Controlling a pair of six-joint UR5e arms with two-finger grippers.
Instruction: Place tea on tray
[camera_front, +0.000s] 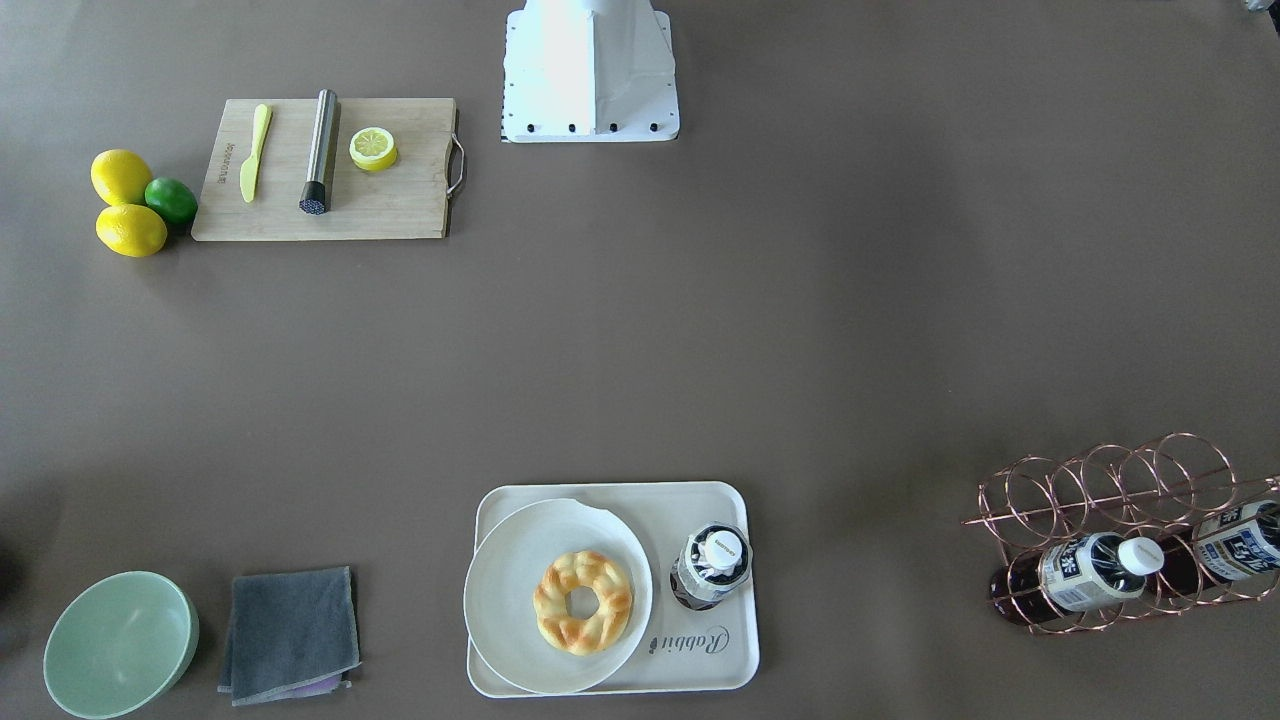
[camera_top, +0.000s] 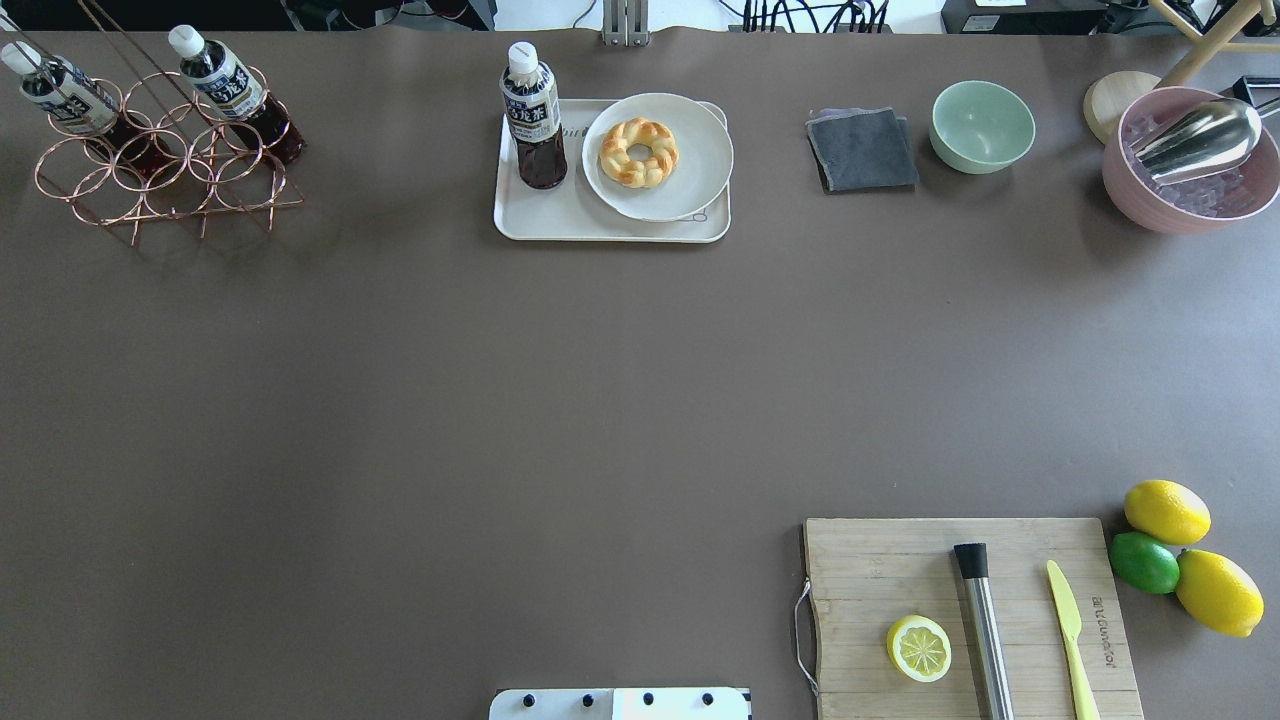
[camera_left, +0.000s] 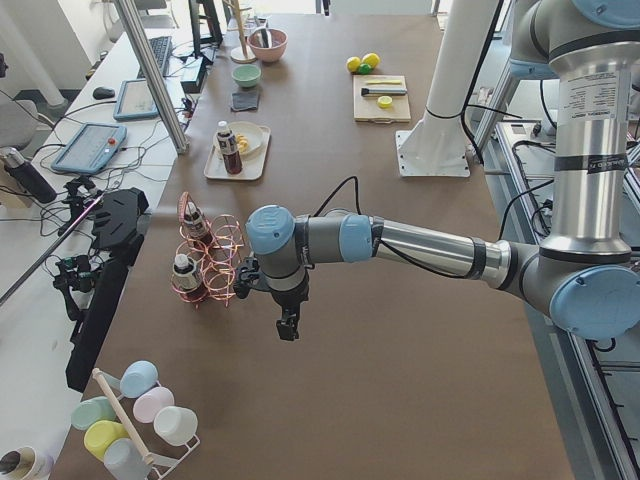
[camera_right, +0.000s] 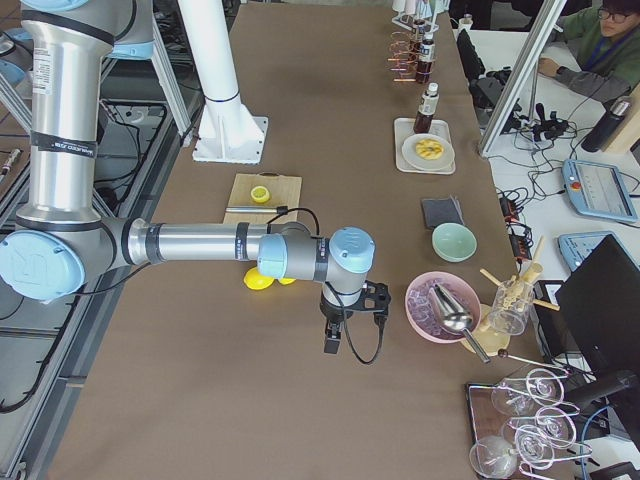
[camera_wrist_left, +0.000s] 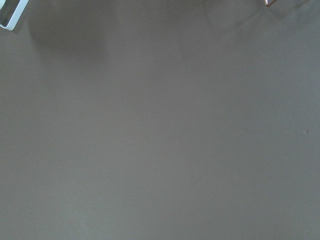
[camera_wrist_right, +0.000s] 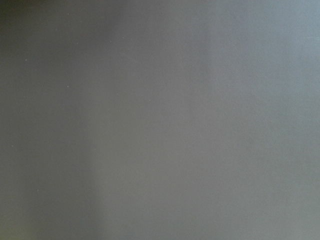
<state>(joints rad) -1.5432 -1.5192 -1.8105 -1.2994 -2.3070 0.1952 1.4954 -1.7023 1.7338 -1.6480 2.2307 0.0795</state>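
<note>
exterior left is the only view with the left jaws in it. they hang pointing down over bare tabletop (camera_top: 600, 400) at the end of the left arm (camera_left: 420, 245), and i cannot tell whether they are parted or closed. the copper rack (camera_left: 205, 265) sits near them at about 9 o'clock in that view.

the right jaws show clearly only in the exterior right view. they also point down over bare tabletop from the right arm (camera_right: 200, 243), and again i cannot tell their state. the pink bowl (camera_right: 445, 305) is near them at 3 o'clock there. both wrist views give me little more than plain brown surface.

in the overhead view the tea (camera_top: 533, 115) stands upright on the tray (camera_top: 560, 225), which sits at 12 o'clock on the tabletop, well apart from both arms. the bottle is on the tray's 9 o'clock side with its white cap on. just beside it at 3 o'clock is the round plate (camera_top: 690, 150), which carries a braided bread ring (camera_top: 639, 151).

the rack is at 10 o'clock on the tabletop and holds two more bottles (camera_top: 225, 85) lying tilted. a grey cloth (camera_top: 862, 150) and a green bowl (camera_top: 982, 125) are at 1 o'clock. the cutting board (camera_top: 900, 570) is at 5 o'clock.
</note>
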